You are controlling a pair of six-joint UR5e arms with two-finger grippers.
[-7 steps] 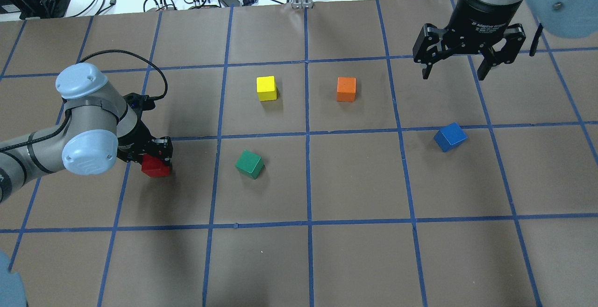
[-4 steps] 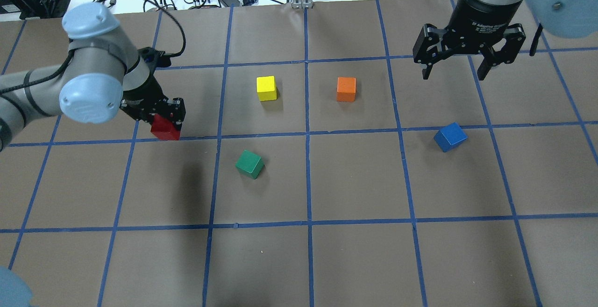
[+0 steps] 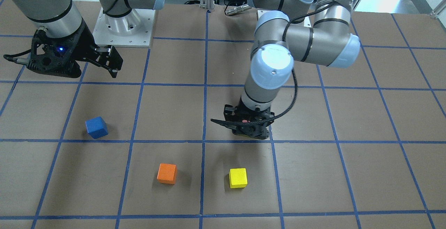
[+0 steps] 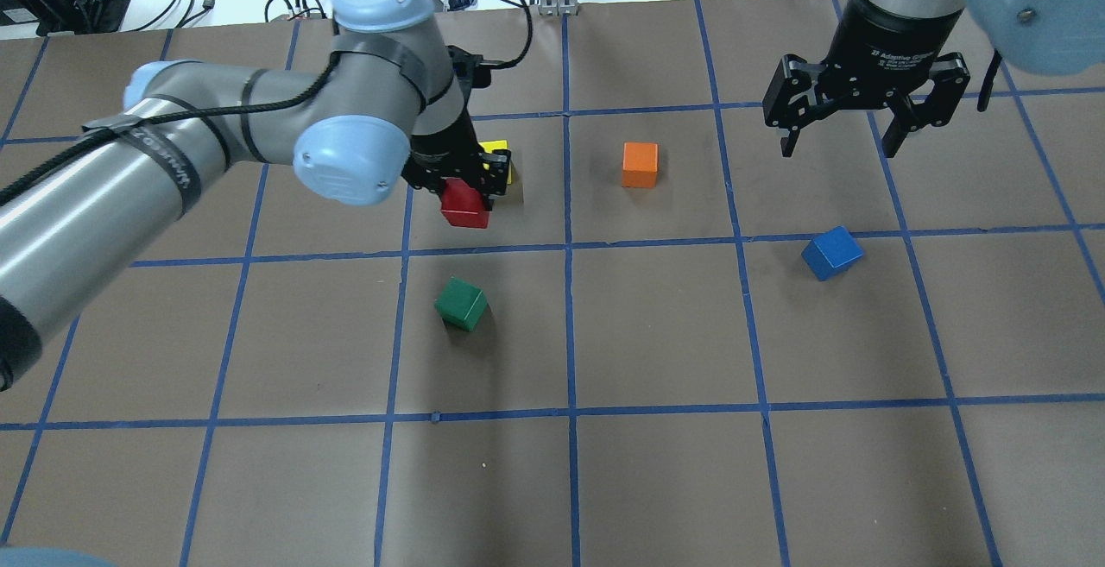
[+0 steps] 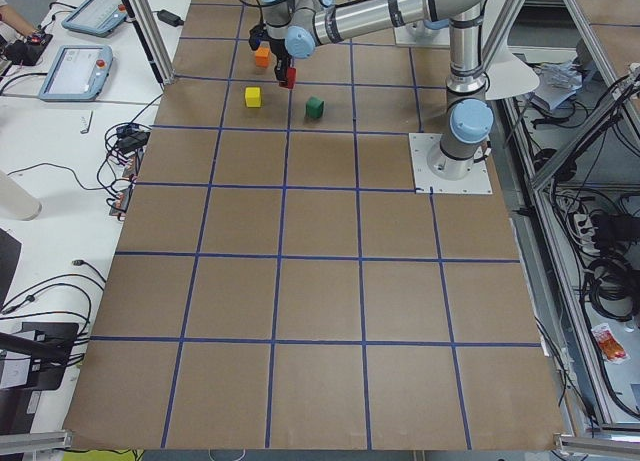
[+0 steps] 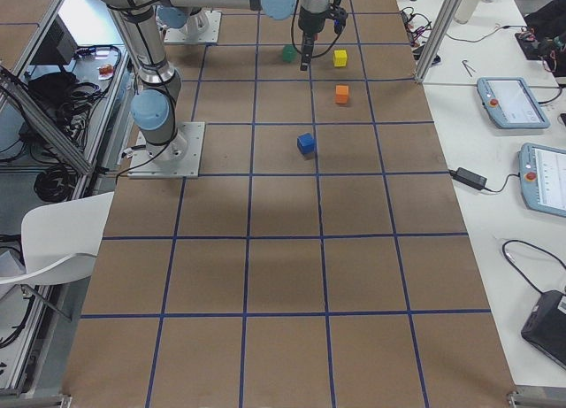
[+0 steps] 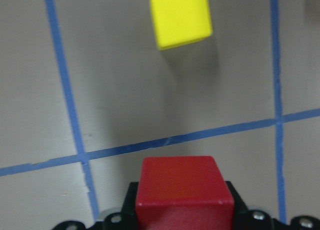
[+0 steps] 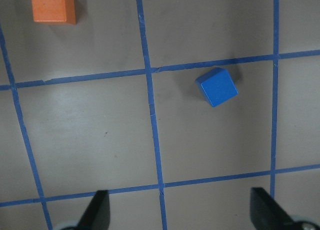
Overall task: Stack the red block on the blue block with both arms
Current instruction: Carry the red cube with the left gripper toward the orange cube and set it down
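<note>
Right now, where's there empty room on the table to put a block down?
The square between the green block and the blue block is bare, and so is the row on the robot's side of them. It is crowded near the yellow block, where the left pincer holds the red block.

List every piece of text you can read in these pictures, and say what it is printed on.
"2F Adaptive Gripper": white print on the right gripper's black body.
Smaller lines beneath it: too small to read.
Lettering along the left arm's tube: too blurred to read.
</note>
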